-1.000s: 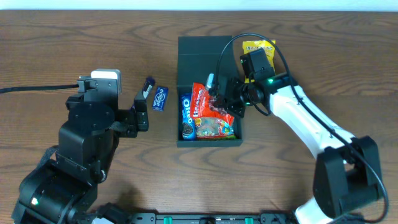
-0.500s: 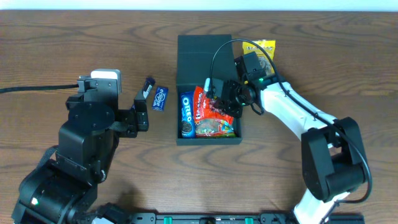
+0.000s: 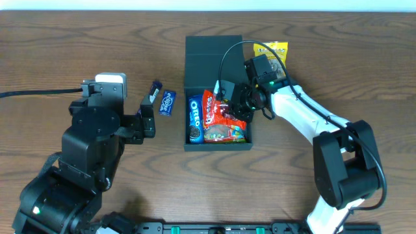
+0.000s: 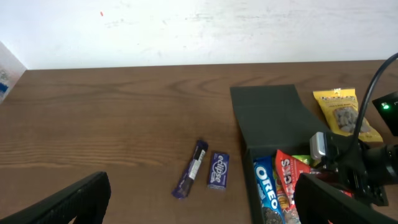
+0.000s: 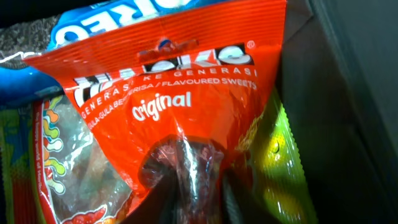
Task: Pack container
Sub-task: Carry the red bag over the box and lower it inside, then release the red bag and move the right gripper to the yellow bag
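Container place: container (image 3: 218,147) at the middle of the table (image 3: 78,45), lid (image 3: 212,58) folded back on the far side, mouth open upward

Contents: Oreo pack (image 3: 194,121) along the left wall, red sweets bag (image 3: 220,110) in the middle, gummy bag (image 3: 224,133) at the near end, green-yellow packet (image 5: 281,155) at the far end

Risk, bag dragged out: red sweets bag likely to ride back up with the fingers on withdrawal, because its film is bunched tight around the tips; a wider release before lifting would guard against this

Risk, lid fouling: sweets bag possibly lying over its neighbours instead of flat among them, enough to stop the lid closing; height hard to judge from above

Risk, crowding: yellow snack packet (image 3: 272,51) far right of the container, Eclipse pack (image 3: 168,103) and purple bar (image 3: 154,91) to its left, all on the table; little free room inside, so later pieces may sit proud or slide off

Right gripper (image 3: 229,104): down inside the container, jaws nearly closed, pinching the crumpled edge of the red sweets bag; fingers (image 5: 158,186) dark against the film, touching nothing else that shows

Left gripper (image 3: 150,115): spread wide, holding nothing, touching nothing, just left of the Eclipse pack and well apart from the container
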Motion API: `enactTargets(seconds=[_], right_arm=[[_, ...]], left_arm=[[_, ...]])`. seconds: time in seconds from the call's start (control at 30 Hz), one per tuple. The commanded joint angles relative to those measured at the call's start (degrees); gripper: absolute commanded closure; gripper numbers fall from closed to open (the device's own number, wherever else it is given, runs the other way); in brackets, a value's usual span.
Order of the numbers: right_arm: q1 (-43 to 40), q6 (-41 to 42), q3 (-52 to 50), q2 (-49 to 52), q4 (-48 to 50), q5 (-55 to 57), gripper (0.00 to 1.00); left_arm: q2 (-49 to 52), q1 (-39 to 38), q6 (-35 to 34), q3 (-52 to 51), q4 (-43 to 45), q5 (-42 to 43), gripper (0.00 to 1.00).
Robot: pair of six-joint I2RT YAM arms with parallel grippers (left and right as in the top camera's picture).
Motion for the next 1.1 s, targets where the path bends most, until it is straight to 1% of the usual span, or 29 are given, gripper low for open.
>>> enactTargets(seconds=[0.0,0.07,0.2,0.33,0.43,0.53,0.67,0.7,0.73,0.77,0.93,1.07], right_arm=[[0.37,3.5,0.0,-2.32,-0.24,0.2,0.71],[0.37,3.78,0.0,-4.46,-0.57,-1.81,0.65],[0.37,4.52,0.0,-10.14,-1.27,-4.9,0.57],[0.37,6.78,0.0,-16.26,-1.4,-5.46,0.5],[0.35,7.96,0.0,-20.96,-1.22,-5.44,0.48],[0.35,7.96,0.0,-25.35,-1.07,-5.44,0.38],[0.37,7.98,0.0,-30.91,-0.39,-5.46,0.3],[0.35,7.98,0.0,-32.24,-0.13,-5.44,0.24],[0.37,8.02,0.0,-33.38,0.09,-5.46,0.15],[0.35,8.85,0.0,-34.45,0.42,-5.44,0.01],[0.28,16.7,0.0,-38.56,3.87,-4.66,0.01],[-0.63,29.11,0.0,-38.95,7.08,0.37,0.01]], left_arm=[[-0.28,0.28,0.81,1.03,-0.15,-0.61,0.05],[-0.28,0.28,0.81,1.03,-0.17,-0.61,0.05],[-0.28,0.28,0.81,1.03,-0.17,-0.61,0.05],[-0.28,0.28,0.81,1.03,-0.42,-0.61,0.05],[-0.28,0.28,0.81,1.03,-1.07,-0.61,0.05],[-0.28,0.28,0.81,1.03,-1.42,-0.61,0.05],[-0.28,0.28,0.81,1.03,-1.64,-0.61,0.05],[-0.28,0.28,0.81,1.03,-1.64,-0.63,0.05],[-0.28,0.28,0.81,1.03,-1.62,-0.63,0.05],[-0.28,0.28,0.81,1.03,-1.62,-0.63,0.05],[-0.28,0.28,0.81,1.03,-1.62,-0.61,0.05],[-0.28,0.28,0.81,1.03,-1.62,-0.61,0.05]])
